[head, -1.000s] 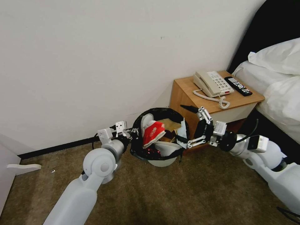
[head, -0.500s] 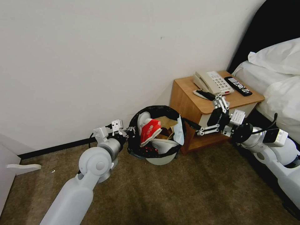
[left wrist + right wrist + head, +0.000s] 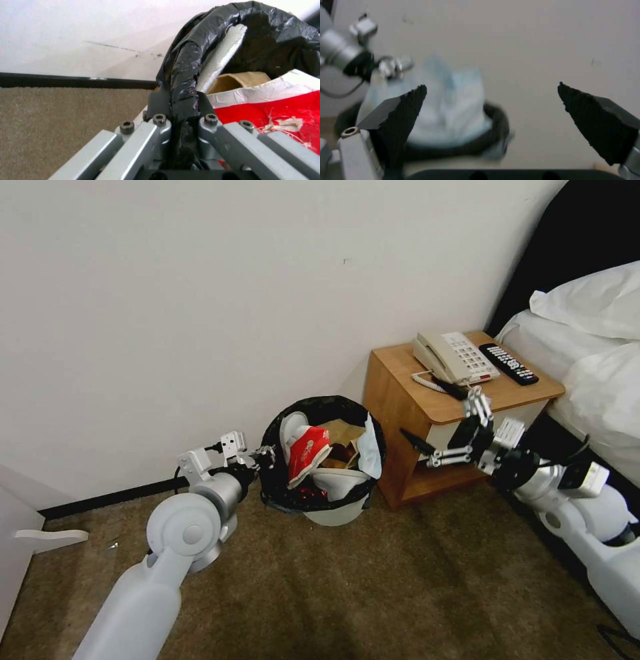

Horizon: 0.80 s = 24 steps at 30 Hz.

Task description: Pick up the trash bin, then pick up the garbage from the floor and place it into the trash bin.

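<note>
**Holding a stuffed bin by its liner rim, feels sketchy**

Looking at the head view first: the trash bin (image 3: 325,467) sits tilted toward the camera by the wall, just beside the wooden nightstand (image 3: 427,410), on or barely off the carpet (image 3: 373,580), hard to call. It's crammed: a red paper cup (image 3: 307,450), brown paper bag (image 3: 341,435), a white slipper (image 3: 337,481) and a pale-blue face mask (image 3: 369,447) draped over the rim. The left pincer (image 3: 265,457) is at the bin's rim on the left side. The right pincer (image 3: 441,423) hangs spread wide and empty in front of the nightstand, apart from the bin.

Left wrist view: the left pincer (image 3: 181,110) is pinched tight on the black-bag-covered rim (image 3: 186,65), cup and slipper right behind it.

Right wrist view: its dark fingertips (image 3: 406,107) stand far apart, the mask (image 3: 453,107) beyond them.

My worry: that grip is one point on slick plastic. Tilt it more and the mask or cup could spill, or the liner could slide off the rim.
</note>
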Tool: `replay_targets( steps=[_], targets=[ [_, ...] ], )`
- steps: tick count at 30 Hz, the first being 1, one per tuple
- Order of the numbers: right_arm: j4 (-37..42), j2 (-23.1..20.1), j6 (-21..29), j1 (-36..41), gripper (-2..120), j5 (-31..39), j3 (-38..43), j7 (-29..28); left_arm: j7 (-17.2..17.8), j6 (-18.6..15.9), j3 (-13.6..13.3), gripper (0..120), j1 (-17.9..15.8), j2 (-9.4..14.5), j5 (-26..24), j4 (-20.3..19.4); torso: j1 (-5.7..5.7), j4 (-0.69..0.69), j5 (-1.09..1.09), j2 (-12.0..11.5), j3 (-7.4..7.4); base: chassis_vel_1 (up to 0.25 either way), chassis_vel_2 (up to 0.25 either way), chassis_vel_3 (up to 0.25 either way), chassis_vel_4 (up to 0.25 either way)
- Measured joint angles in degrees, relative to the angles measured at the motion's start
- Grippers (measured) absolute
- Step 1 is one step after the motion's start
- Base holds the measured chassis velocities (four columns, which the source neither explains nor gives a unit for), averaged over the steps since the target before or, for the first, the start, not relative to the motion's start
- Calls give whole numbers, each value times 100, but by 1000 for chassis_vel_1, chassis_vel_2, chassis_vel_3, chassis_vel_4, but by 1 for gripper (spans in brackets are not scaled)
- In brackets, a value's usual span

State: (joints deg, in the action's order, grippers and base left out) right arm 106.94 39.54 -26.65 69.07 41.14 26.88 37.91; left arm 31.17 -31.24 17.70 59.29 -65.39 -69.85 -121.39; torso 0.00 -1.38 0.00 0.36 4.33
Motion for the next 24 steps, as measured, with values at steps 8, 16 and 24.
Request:
replay_targets(
  steps=[8,16,24],
  targets=[
    [-311,24,-7,496,100,-313,32,-114,24,-2,93,4,42,21,-52,-82,0,0,0,0,0,0,0,0,0],
    [-994,241,-173,919,100,-690,18,-169,33,-6,157,4,53,56,-54,-150,0,0,0,0,0,0,0,0,0],
    [-1900,637,-162,979,100,-949,-17,-774,28,-8,181,4,64,68,-41,-182,0,1,0,0,0,0,0,0,0]
  ],
)
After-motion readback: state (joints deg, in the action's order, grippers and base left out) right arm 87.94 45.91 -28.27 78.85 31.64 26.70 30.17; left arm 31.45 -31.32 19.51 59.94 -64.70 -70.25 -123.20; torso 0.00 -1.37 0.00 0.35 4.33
